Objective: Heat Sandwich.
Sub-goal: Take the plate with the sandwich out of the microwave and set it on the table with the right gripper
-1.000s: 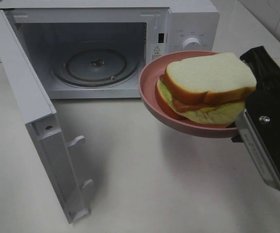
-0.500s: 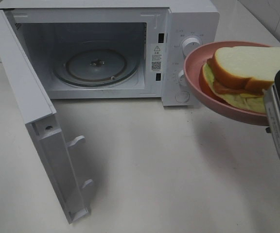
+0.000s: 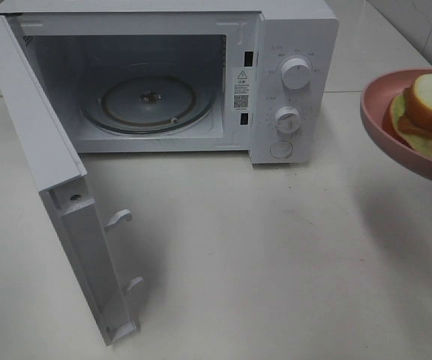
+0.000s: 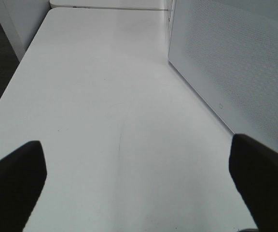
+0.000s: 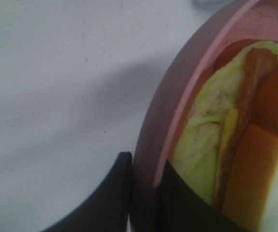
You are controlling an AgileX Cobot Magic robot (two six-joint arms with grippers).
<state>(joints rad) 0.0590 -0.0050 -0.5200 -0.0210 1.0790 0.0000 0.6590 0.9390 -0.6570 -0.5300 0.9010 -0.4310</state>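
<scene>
My right gripper [image 5: 141, 193] pinches the rim of the pink plate [image 3: 381, 127], held above the bench [image 3: 276, 255] to the right of the microwave [image 3: 171, 75] (door swung open). The sandwich [image 3: 426, 109] lies on the plate. My left gripper [image 4: 139, 183] stands wide, holding nothing.

White tabletop [image 3: 276, 262] under soft light, tiled wall [image 3: 426, 22] behind

Left fingers [image 4: 13, 179] wide apart, right fingers [image 5: 110, 193] clamped.
</scene>
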